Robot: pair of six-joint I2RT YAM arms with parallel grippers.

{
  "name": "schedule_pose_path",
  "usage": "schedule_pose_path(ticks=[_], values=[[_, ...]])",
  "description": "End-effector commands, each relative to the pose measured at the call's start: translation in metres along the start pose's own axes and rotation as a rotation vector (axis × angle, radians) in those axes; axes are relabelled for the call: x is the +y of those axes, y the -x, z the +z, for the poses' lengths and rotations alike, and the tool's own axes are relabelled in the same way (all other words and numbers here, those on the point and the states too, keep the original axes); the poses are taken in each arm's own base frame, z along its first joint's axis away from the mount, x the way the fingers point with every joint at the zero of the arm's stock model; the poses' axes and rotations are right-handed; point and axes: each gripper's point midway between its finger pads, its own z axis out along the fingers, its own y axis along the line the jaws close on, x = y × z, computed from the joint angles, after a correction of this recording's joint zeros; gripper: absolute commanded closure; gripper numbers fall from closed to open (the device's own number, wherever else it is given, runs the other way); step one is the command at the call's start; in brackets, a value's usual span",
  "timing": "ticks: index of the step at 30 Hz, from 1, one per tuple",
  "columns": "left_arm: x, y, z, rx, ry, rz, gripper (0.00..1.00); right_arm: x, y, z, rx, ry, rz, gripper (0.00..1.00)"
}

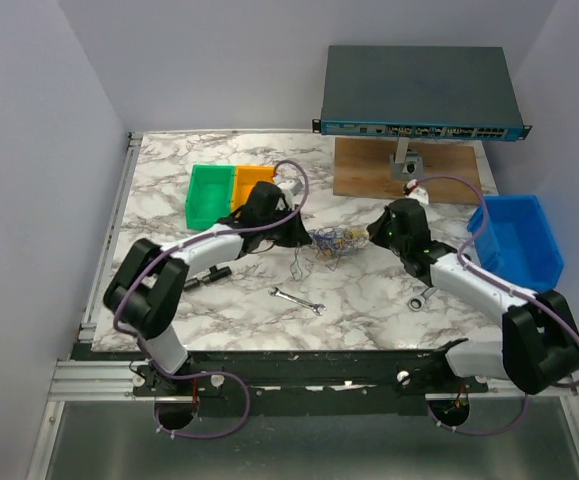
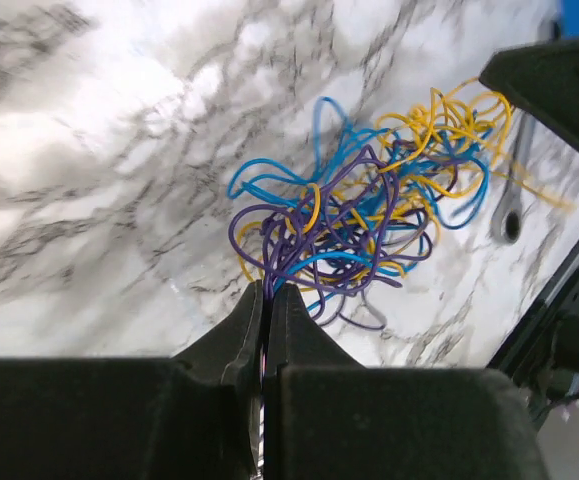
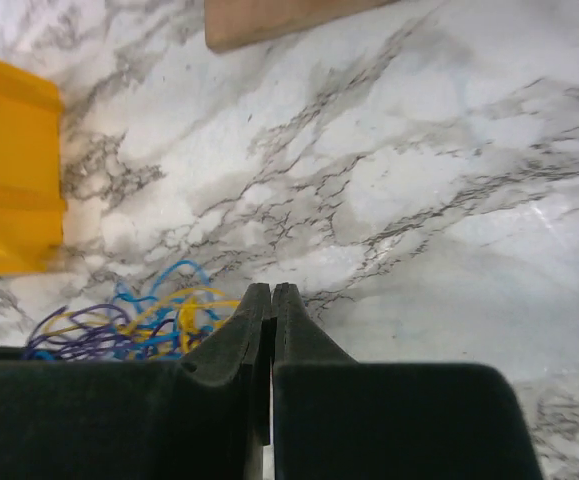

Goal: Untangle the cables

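Cables [image 2: 354, 215] pinched by left claw [image 2: 269, 293] — right claw [image 3: 272, 292] clenched beside them, both angled inward.

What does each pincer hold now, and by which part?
Left pincer: a purple strand at the near edge of the cables. Right pincer: shut, hold unclear.

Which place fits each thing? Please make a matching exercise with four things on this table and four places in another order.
Things:
1. green bin
2. blue bin
3. cable tangle
4. network switch

Places:
A. centre
B. raised, at the back
C. back left
D. right edge

Pairs: 1-C, 2-D, 3-A, 4-B
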Motion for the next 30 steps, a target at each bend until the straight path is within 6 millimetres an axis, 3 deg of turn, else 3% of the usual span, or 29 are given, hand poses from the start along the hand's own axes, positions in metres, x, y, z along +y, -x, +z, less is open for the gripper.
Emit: schedule_pose_path(ticks=[1,8,12,15,17,19,22,23,25,30], values=[[0.015,0.043,-0.053,-0.287,0.027,-0.037,1.00,-0.045,0.035,-0.027,-0.184,-0.205,0.091,0.99],[0.067,0.032,-0.103,-0.452,0.127,-0.196,1.00,-0.094,0.046,-0.057,-0.288,-0.421,0.204,0.99],[0.087,0.024,-0.121,-0.514,0.225,-0.251,1.00,-0.105,0.038,-0.059,-0.277,-0.464,0.262,0.99],[0.087,0.023,-0.123,-0.497,0.231,-0.233,1.00,-0.104,0.033,-0.055,-0.249,-0.450,0.254,0.99],[0.073,0.024,-0.117,-0.450,0.164,-0.164,1.00,-0.085,0.032,-0.046,-0.201,-0.337,0.162,0.99],[0.062,0.020,-0.106,-0.376,0.120,-0.127,1.00,-0.066,0.025,-0.040,-0.128,-0.236,0.092,0.88],[0.049,0.010,-0.091,-0.290,0.074,-0.087,1.00,-0.040,0.014,-0.037,-0.044,-0.078,0.001,0.38],[0.046,0.007,-0.088,-0.274,0.068,-0.083,1.00,-0.032,0.010,-0.038,-0.024,-0.028,-0.015,0.31],[0.043,0.002,-0.084,-0.250,0.060,-0.081,1.00,-0.015,0.002,-0.039,0.014,0.080,-0.057,0.26],[0.044,-0.005,-0.084,-0.228,0.083,-0.082,0.94,0.012,-0.016,-0.044,0.121,0.238,-0.060,0.29]])
